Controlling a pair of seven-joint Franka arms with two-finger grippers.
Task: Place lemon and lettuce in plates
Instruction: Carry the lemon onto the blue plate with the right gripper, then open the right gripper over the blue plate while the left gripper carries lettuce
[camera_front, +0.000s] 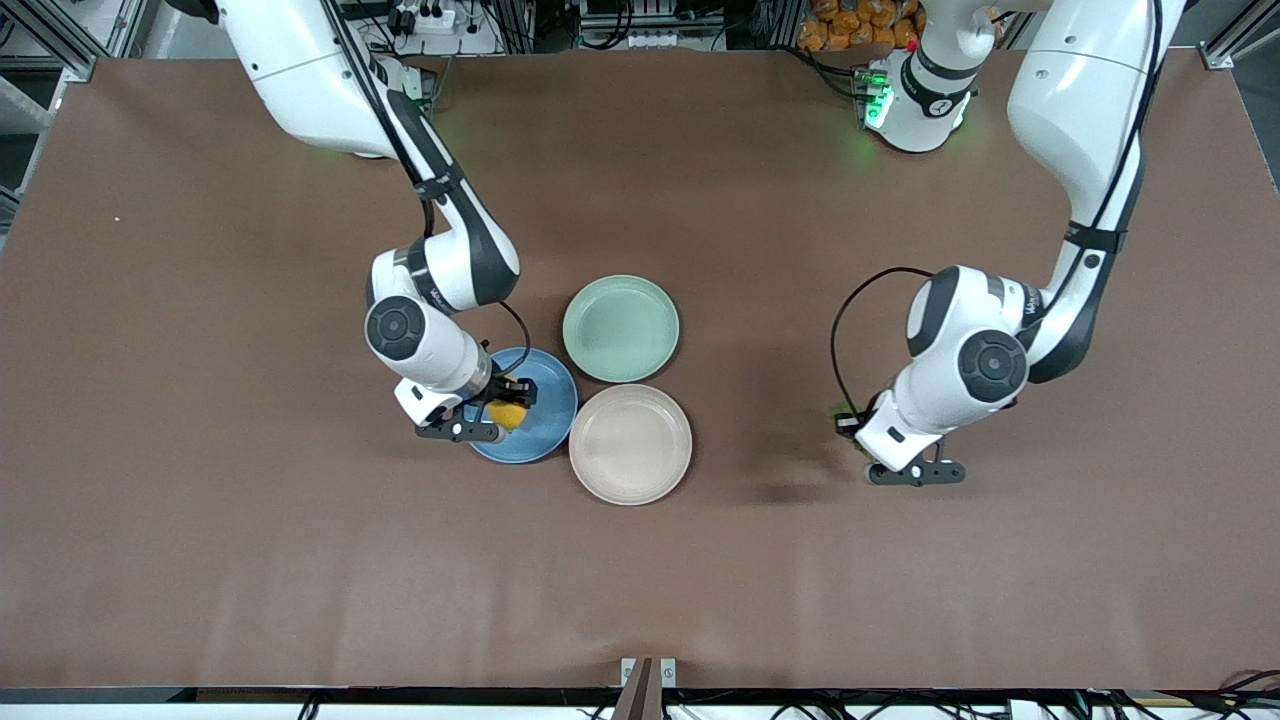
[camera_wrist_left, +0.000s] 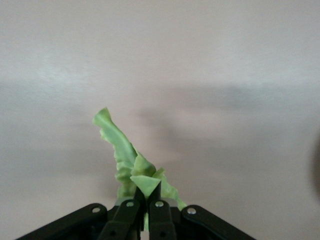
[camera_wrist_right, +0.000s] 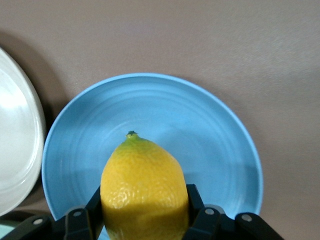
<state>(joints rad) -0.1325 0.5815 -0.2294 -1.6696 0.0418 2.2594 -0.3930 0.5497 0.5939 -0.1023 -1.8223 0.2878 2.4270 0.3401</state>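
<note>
My right gripper (camera_front: 507, 405) is shut on the yellow lemon (camera_front: 508, 414) and holds it over the blue plate (camera_front: 548, 415). In the right wrist view the lemon (camera_wrist_right: 144, 192) sits between the jaws above the blue plate (camera_wrist_right: 200, 135). The beige plate (camera_front: 630, 443) lies beside the blue one, toward the left arm's end. My left gripper (camera_front: 848, 425) is shut on the green lettuce (camera_front: 837, 411), which is mostly hidden by the hand, above bare table. In the left wrist view the lettuce (camera_wrist_left: 125, 152) sticks out from the shut jaws.
A pale mint green plate (camera_front: 620, 328) lies farther from the front camera than the beige plate, touching both other plates' neighbourhood. The beige plate's rim also shows in the right wrist view (camera_wrist_right: 17, 150). Brown table (camera_front: 900, 580) lies all around.
</note>
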